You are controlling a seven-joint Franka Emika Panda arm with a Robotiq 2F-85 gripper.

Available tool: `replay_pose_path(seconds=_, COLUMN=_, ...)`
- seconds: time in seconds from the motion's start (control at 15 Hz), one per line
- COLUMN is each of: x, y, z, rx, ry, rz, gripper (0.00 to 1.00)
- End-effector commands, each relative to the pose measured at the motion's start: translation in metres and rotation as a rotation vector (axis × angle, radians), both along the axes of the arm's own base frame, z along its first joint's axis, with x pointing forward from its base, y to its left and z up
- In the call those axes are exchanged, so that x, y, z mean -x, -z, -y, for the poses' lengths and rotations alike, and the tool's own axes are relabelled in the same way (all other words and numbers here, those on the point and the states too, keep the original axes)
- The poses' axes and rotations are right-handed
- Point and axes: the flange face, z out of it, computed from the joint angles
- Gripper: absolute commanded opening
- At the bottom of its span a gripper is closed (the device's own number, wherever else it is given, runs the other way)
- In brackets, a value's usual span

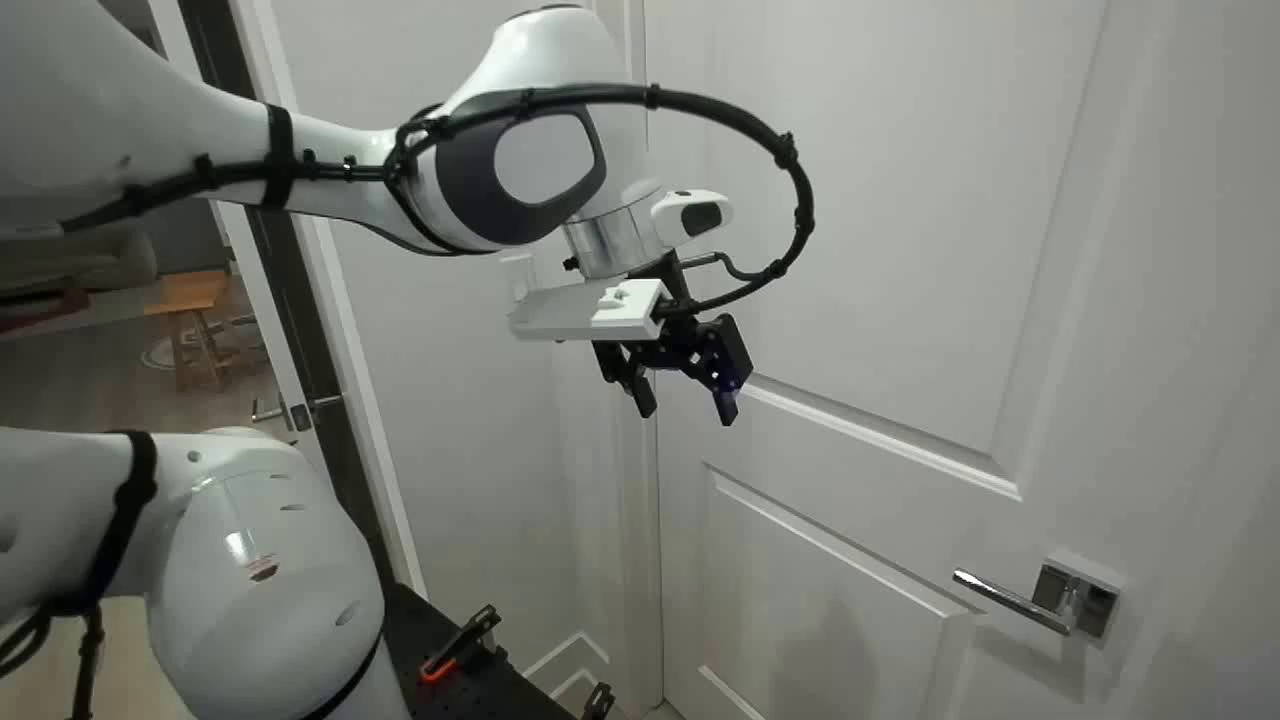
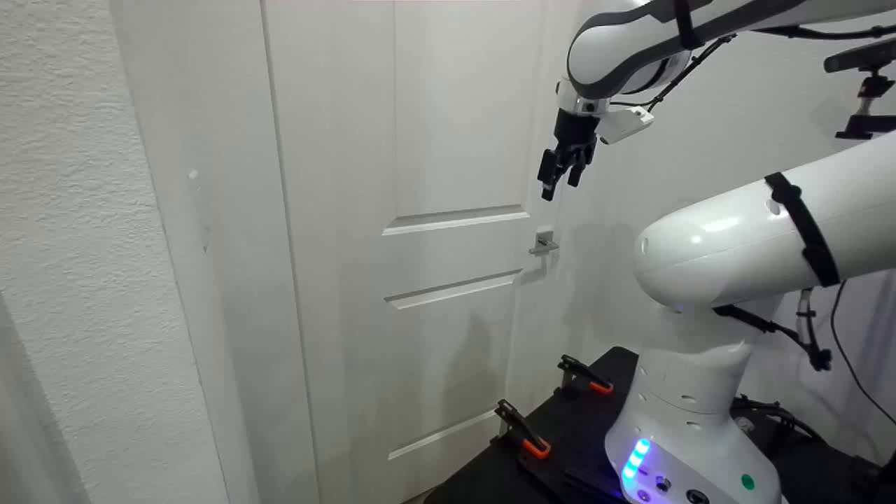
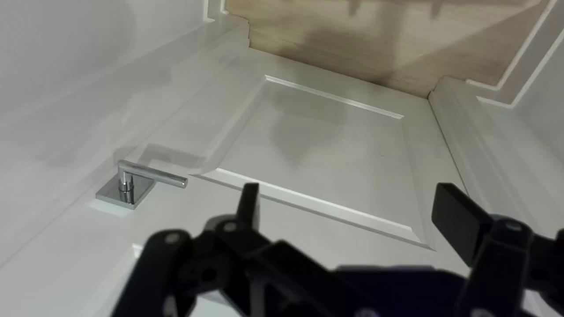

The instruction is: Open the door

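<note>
The white door (image 1: 840, 230) with raised panels shows in both exterior views (image 2: 336, 210) and appears shut. In the wrist view the door (image 3: 330, 145) fills most of the picture. Its silver lever handle (image 1: 1012, 602) sits on a square plate, with the lever about level. The handle shows small in an exterior view (image 2: 544, 245), and at the left of the wrist view (image 3: 154, 173). My gripper (image 1: 687, 410) is open and points down in front of the door, above and apart from the handle. Its fingers (image 3: 348, 198) stand wide apart with nothing between them. It also shows in an exterior view (image 2: 561, 187).
The arm's base stands on a black table (image 2: 483, 483) with orange-tipped clamps (image 2: 525, 430) at its edge. A camera on a stand (image 2: 864, 84) is behind the arm. A second doorway with a lever handle (image 1: 300, 408) is beside the arm. White wall (image 1: 470, 400) adjoins the door frame.
</note>
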Motion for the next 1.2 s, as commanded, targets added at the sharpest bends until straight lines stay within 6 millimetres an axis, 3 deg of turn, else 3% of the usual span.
replay_pose_path(seconds=0.0, x=0.0, y=0.0, z=0.0, rx=0.0, ry=0.0, rz=-0.001, gripper=1.0)
replay_pose_path(seconds=0.6, x=0.0, y=0.0, z=0.0, rx=0.0, ry=0.0, rz=-0.001, gripper=1.0)
replay_pose_path(seconds=1.13, x=-0.023, y=0.005, z=0.014, rx=0.001, ry=0.268, rz=0.111, gripper=1.0)
